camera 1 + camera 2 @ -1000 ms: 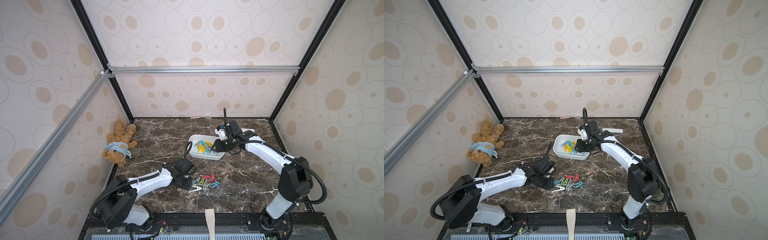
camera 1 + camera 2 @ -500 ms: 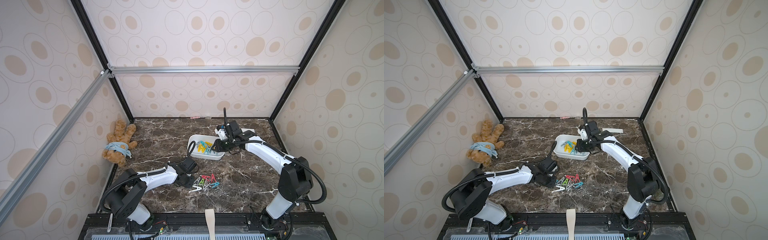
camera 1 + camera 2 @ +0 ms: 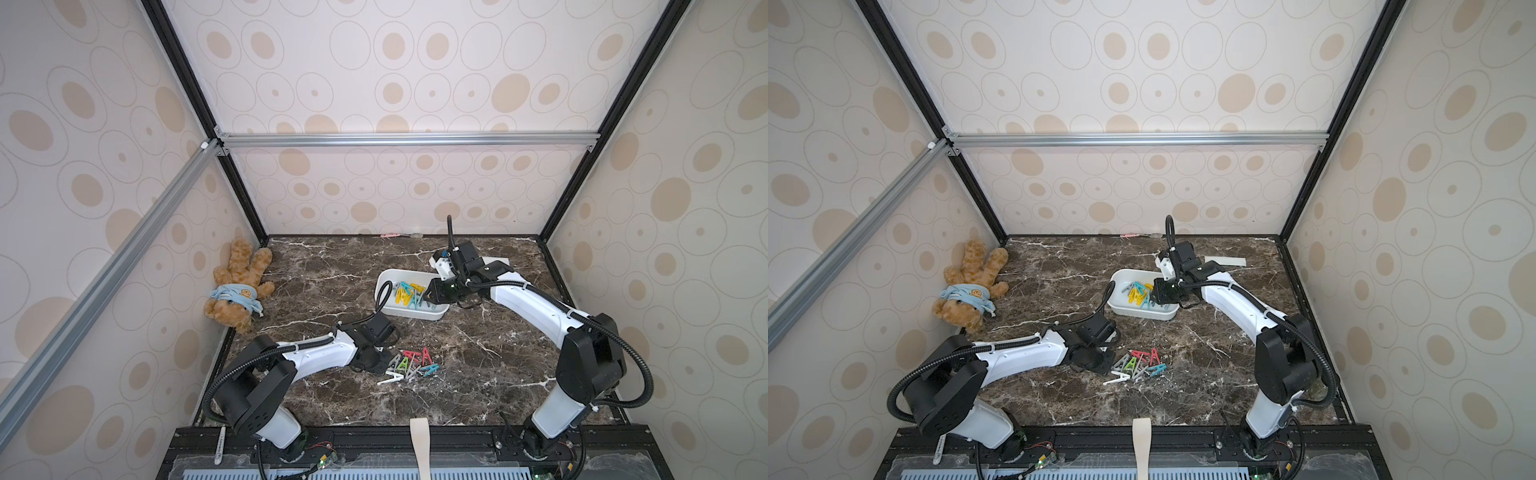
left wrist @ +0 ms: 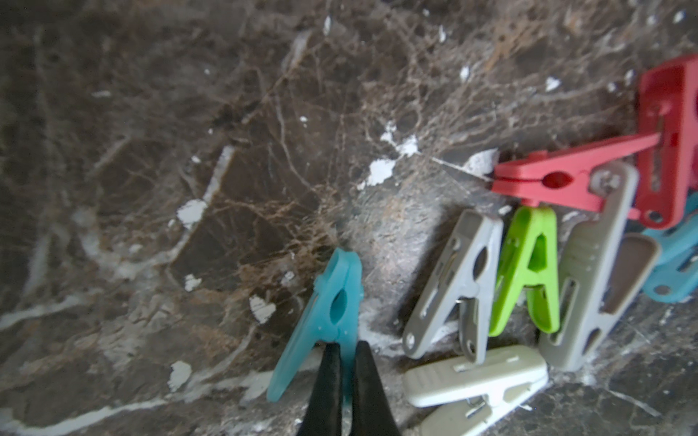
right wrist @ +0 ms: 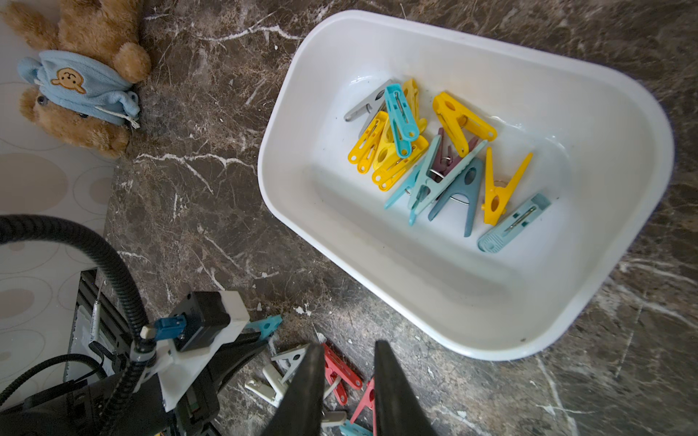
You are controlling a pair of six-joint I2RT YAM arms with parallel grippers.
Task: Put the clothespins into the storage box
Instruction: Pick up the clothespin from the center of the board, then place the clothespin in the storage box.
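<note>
The white storage box (image 3: 385, 286) (image 3: 1116, 291) (image 5: 287, 113) holds several yellow, teal and grey clothespins (image 3: 409, 293) (image 5: 434, 151). More clothespins (image 3: 411, 365) (image 3: 1138, 365) lie in a loose pile on the marble in front of it. At the pile's left edge my left gripper (image 3: 383, 365) (image 4: 345, 351) is low and shut on one leg of a teal clothespin (image 4: 332, 298), which still rests on the marble. My right gripper (image 3: 430, 297) (image 5: 348, 345) hovers over the box's right end, its jaws a little apart with nothing between them.
A teddy bear (image 3: 239, 286) lies by the left wall. A flat white paper strip (image 3: 496, 261) sits behind the right arm and a small pink item (image 3: 390, 235) lies at the back wall. A beige strip (image 3: 419, 436) hangs over the front rail. Patterned walls enclose three sides.
My left gripper has slid right to the pile's edge and closed on the teal clothespin. The right gripper has stayed over the box, its jaws slightly narrower.
</note>
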